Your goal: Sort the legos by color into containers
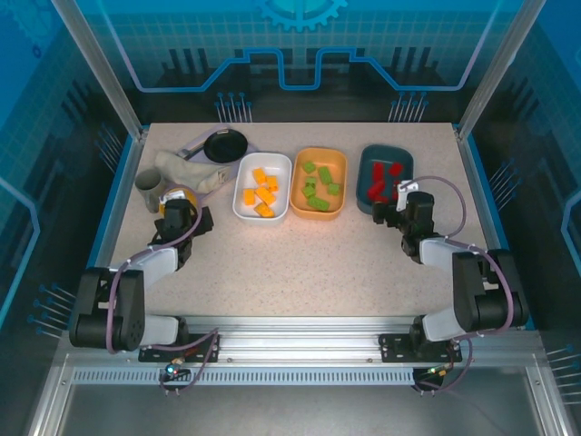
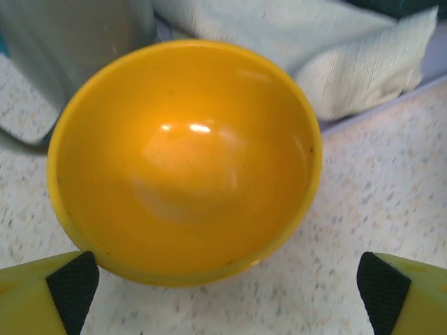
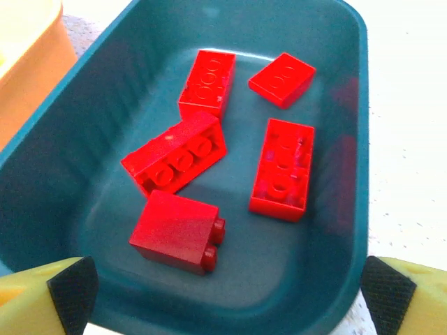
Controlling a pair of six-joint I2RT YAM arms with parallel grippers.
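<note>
Arm bases [image 1: 109,313] are seen at six o'clock from above; yellow-orange legos [image 1: 263,193] are found in the white tray [image 1: 243,207], green legos [image 1: 318,186] in the orange tray [image 1: 300,205], red legos [image 1: 386,182] in the teal tray [image 1: 365,177]. Left wrist: the left tool [image 2: 227,283] is seen released, a yellow bowl [image 2: 185,160] at twelve. Right wrist: the right tool [image 3: 223,293] is seen released at the teal tray's six.

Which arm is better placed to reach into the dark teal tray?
Right. The right end effector, open, hangs at the near rim of the teal tray, before the red bricks; the left end effector faces the yellow bowl, far from the tray.
</note>
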